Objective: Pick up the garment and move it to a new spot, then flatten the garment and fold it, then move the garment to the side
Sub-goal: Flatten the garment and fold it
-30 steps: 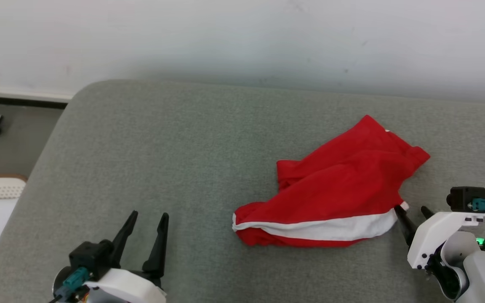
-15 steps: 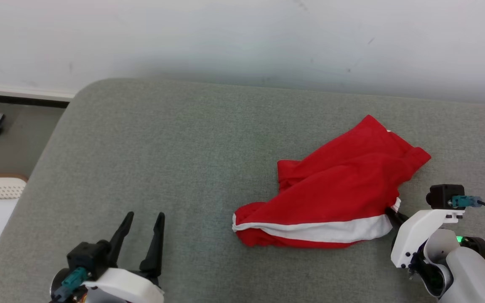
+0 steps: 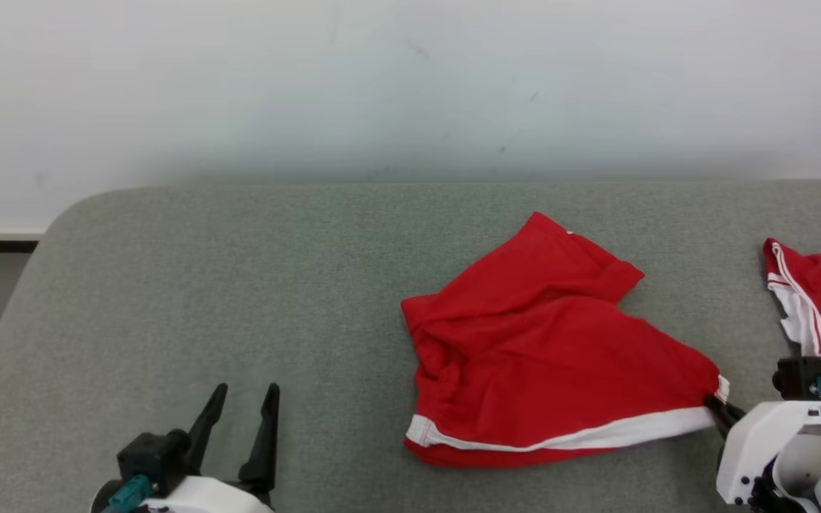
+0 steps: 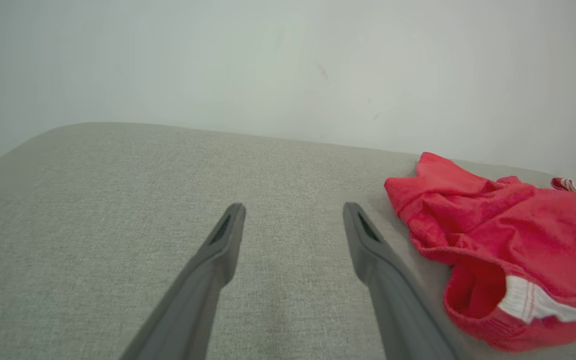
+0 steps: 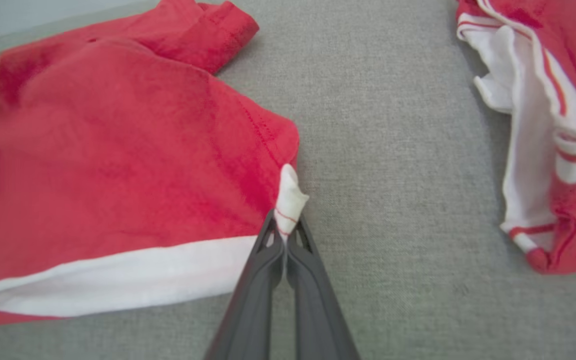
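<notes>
The red garment (image 3: 539, 356) was seen lying rumpled on the grey padded surface (image 3: 239, 285), right of the middle in the head view, with its white waistband (image 3: 560, 438) turned toward the robot. The right-hand corner of that band was pinched by the right end effector (image 3: 718, 407). In the right wrist view, the right end effector (image 5: 284, 225) was shown with its two dark fingers (image 5: 263, 285) pressed together on a small white tab (image 5: 288, 195) of the band. The red cloth (image 5: 118, 150) was drawn to a point toward the grip, while the rest of it was spread on the surface.

The left end effector (image 3: 245, 390) was held at the lower left, well apart from the garment, with its fingers spread and nothing between them. In the left wrist view (image 4: 293, 210) bare grey fabric was seen between them, and the garment (image 4: 508, 240) was found to their right.

A second red garment (image 3: 820, 299) with white trim was seen at the right edge, parted from the first by a strip of bare surface. A pale wall (image 3: 410, 85) was seen behind.
</notes>
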